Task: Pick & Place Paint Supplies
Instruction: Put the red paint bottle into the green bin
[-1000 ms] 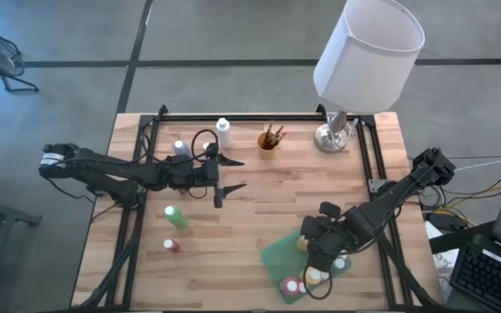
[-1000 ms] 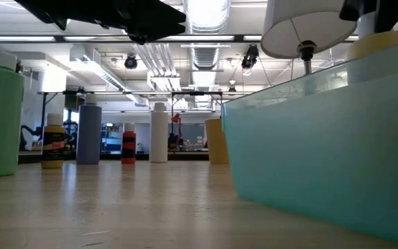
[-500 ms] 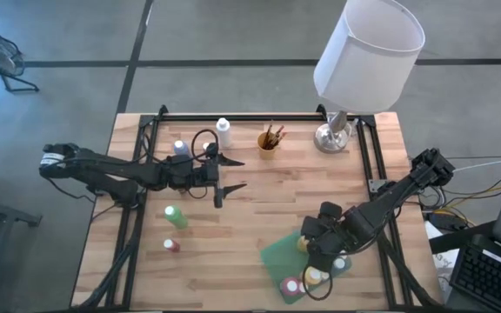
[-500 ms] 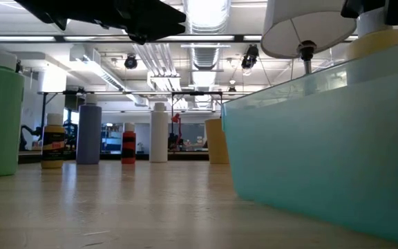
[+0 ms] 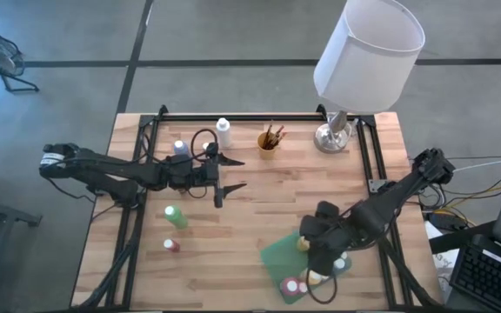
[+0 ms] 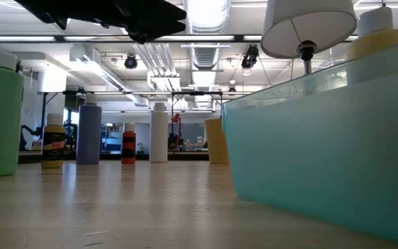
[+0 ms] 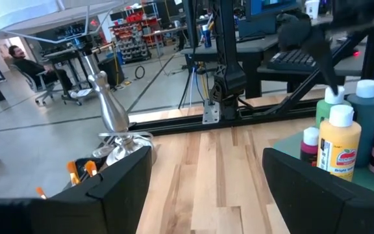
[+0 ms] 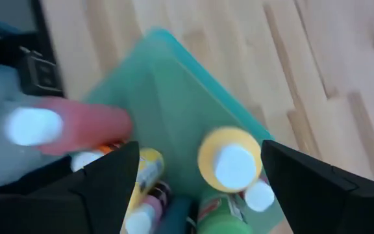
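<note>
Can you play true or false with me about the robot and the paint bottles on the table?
1. The right gripper hangs over the green bin with its fingers open. True.
2. The yellow bottle stands in the bin, right below those open fingers. True.
3. The left gripper is squeezing the light green bottle. False: its fingers are open and empty, and that bottle stands apart on the wooden table.
4. The lamp lies tipped over on the table. False: it stands upright at the back of the table.
5. A small red bottle stands on the table outside the bin. True.
6. The cup of brushes is inside the bin. False: it stands at the back of the table, beside the lamp.
</note>
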`<action>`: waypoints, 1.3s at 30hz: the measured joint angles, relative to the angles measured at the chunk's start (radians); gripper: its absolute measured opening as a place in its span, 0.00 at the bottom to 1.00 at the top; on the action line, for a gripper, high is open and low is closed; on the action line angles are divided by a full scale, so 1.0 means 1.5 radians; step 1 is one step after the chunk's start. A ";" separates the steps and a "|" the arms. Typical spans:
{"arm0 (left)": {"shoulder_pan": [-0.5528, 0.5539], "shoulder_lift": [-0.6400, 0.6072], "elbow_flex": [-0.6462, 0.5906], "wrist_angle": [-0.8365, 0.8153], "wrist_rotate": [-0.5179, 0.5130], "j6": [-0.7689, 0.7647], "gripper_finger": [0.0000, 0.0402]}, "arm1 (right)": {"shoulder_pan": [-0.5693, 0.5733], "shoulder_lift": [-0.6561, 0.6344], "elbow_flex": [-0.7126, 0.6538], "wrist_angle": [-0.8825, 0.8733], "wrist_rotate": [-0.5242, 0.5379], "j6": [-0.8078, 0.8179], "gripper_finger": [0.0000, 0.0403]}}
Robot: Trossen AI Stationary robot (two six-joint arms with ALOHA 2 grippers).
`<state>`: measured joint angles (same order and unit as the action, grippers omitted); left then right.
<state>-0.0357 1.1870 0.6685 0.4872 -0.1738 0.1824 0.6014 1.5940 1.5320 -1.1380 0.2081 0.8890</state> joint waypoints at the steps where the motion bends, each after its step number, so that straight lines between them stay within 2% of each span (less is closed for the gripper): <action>1: 0.000 0.000 0.000 0.000 0.000 0.000 0.74 | -0.001 0.000 0.012 -0.001 0.008 -0.010 0.80; 5: 0.000 0.000 0.002 0.000 -0.001 -0.024 0.74 | -0.023 -0.001 0.039 -0.006 0.076 -0.070 0.81; 8: 0.002 0.000 0.004 0.001 -0.006 -0.049 0.74 | -0.074 -0.001 0.039 -0.016 0.085 -0.118 0.79; 14: 0.023 0.000 -0.001 -0.010 -0.025 0.006 0.74 | -0.201 -0.002 0.027 0.023 0.022 -0.283 0.69; 17: 0.027 0.000 -0.001 -0.011 -0.029 0.035 0.74 | -0.241 -0.002 0.030 0.036 0.001 -0.372 0.65; 20: 0.027 -0.003 -0.001 -0.011 -0.079 0.064 0.74 | -0.269 -0.002 0.032 0.038 0.001 -0.448 0.61; 24: 0.030 -0.010 -0.001 -0.012 -0.154 0.077 0.74 | -0.305 -0.002 0.032 0.038 0.001 -0.498 0.57; 33: 0.063 -0.074 -0.002 -0.100 -0.079 0.065 0.74 | -0.361 -0.002 0.018 0.065 -0.002 -0.560 0.52; 39: 0.065 -0.145 -0.002 -0.114 -0.071 0.064 0.74 | -0.366 -0.007 0.017 0.060 -0.007 -0.592 0.49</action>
<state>0.0615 0.9689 0.6651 0.3165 -0.2802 0.2787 0.0521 1.5829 1.5575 -1.0476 0.1974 0.0015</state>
